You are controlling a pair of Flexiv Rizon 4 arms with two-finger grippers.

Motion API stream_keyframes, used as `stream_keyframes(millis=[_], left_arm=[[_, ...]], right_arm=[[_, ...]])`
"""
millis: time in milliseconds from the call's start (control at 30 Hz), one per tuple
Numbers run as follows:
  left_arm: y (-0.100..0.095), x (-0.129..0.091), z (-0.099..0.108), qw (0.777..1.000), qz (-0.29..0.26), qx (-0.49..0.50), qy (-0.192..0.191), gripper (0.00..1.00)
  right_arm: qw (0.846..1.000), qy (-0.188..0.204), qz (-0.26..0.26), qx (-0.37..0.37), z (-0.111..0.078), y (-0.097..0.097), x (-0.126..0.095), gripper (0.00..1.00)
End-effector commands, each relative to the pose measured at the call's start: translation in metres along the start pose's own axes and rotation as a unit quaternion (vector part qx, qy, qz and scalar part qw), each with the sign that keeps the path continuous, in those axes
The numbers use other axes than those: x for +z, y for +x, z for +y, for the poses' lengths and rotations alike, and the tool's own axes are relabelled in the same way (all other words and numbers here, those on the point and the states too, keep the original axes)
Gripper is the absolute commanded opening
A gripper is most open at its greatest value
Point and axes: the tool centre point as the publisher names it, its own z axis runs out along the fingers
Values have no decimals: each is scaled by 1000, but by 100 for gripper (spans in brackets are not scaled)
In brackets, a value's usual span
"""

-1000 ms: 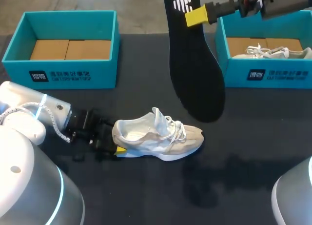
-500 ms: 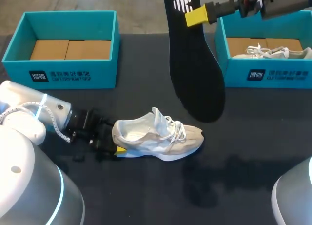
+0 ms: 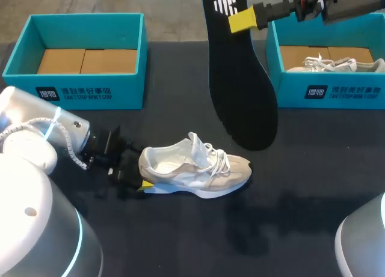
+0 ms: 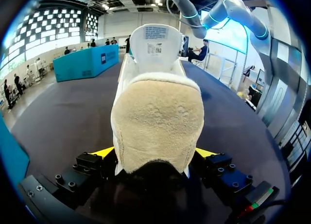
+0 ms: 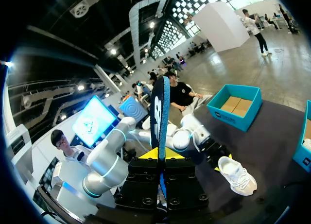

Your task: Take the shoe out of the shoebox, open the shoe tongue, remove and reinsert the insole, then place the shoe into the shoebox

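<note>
Dark table [image 3: 301,187] is carrying everything. Near its middle the shoe [image 3: 195,169] is lying outside both boxes, toe pointing to 3 o'clock, tongue [image 3: 197,146] standing up. The left gripper [image 4: 155,161] is opening around the heel from 9 o'clock, its fingers spread fully and, as far as the wrist view shows, still at both sides. At 1 o'clock from the shoe the insole [image 3: 240,79] is hanging toe-down, the right gripper [image 3: 240,20] pinching its upper part with its fingers nearly closed. One shoebox [image 3: 75,94] is sitting at 10 o'clock, the other shoebox [image 3: 337,91] at 2 o'clock. The left arm [image 3: 54,139] has been shifting slightly toward 12 o'clock while shoe and insole are staying put. That looks like letting go of the heel to move the left gripper elsewhere.
</note>
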Motion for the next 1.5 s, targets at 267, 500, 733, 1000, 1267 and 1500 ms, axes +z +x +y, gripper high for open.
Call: stream_keyframes(millis=[267,500,733,1000,1267,1500], left_arm=[[3,-27,-7,994,13,-33,-103,100],[2,-40,-15,987,19,-39,-156,100],[5,-49,-25,975,27,-37,-217,100],[9,-59,-39,958,42,-41,-281,100],[13,-66,-51,940,38,-23,-339,100],[14,-69,-63,932,28,-6,-362,100]], right_arm=[[1000,1,0,1,1,0,2,0],[1000,1,0,1,1,0,2,0],[1000,1,0,1,1,0,2,0],[1000,1,0,1,1,0,2,0],[1000,1,0,1,1,0,2,0],[1000,1,0,1,1,0,2,0]])
